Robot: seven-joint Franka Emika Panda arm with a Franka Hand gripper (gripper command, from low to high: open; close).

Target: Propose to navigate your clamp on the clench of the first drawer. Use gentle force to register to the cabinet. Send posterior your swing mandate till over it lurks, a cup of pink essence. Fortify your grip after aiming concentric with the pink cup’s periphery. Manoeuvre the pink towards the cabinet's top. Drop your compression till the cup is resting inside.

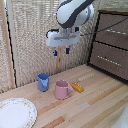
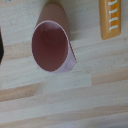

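Note:
My white clamp (image 1: 61,51) hangs high over the table with its two dark-blue fingers (image 1: 67,50) apart and nothing between them. The pink cup (image 1: 62,89) stands upright on the wooden table, well below the clamp. In the wrist view I look down into its open mouth (image 2: 50,47). The dark brown cabinet (image 1: 111,45) stands at the exterior view's right. Its first drawer (image 1: 114,31) carries a slim silver handle (image 1: 116,31). The drawer looks shut. The cabinet's top is at the frame edge and barely shows.
A blue cup (image 1: 43,81) stands at the pink cup's left in the exterior view. A small orange-yellow object (image 1: 77,87) lies at its right, also in the wrist view (image 2: 111,18). A patterned white plate (image 1: 15,112) lies front left. A lower drawer (image 1: 108,60) sits beneath.

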